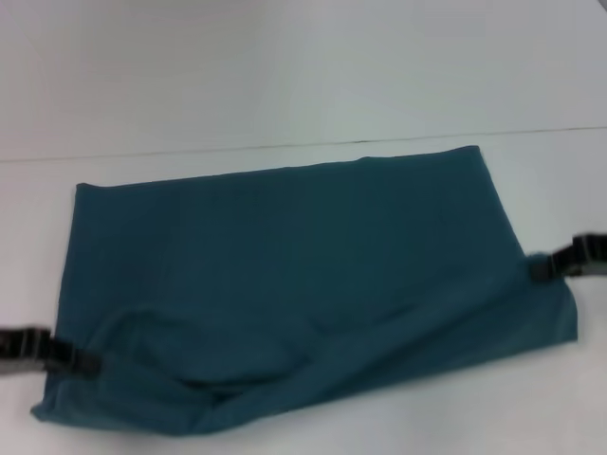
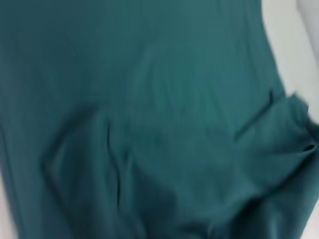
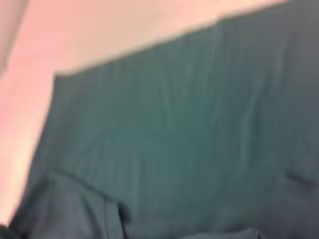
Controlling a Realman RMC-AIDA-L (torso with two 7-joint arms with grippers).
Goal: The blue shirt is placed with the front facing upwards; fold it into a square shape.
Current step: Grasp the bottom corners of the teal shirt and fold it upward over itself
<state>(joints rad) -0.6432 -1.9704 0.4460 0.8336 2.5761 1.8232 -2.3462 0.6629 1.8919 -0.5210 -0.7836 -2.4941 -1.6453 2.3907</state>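
Note:
The blue shirt [image 1: 303, 275] lies on the white table as a wide teal rectangle, plain side up, with no lettering showing. Its near edge is loose and bulges up in a sagging fold between my two grippers. My left gripper [image 1: 83, 359] pinches the shirt's near-left edge. My right gripper [image 1: 537, 268] pinches the right edge, a little farther back. The left wrist view is filled with wrinkled teal cloth [image 2: 149, 124]. In the right wrist view the cloth [image 3: 189, 149] has a straight edge against the table.
The white table [image 1: 285, 76] extends on all sides of the shirt, with a thin dark seam line [image 1: 190, 152] just beyond the shirt's far edge. Bare table also shows in the left wrist view [image 2: 299, 50] and the right wrist view [image 3: 99, 35].

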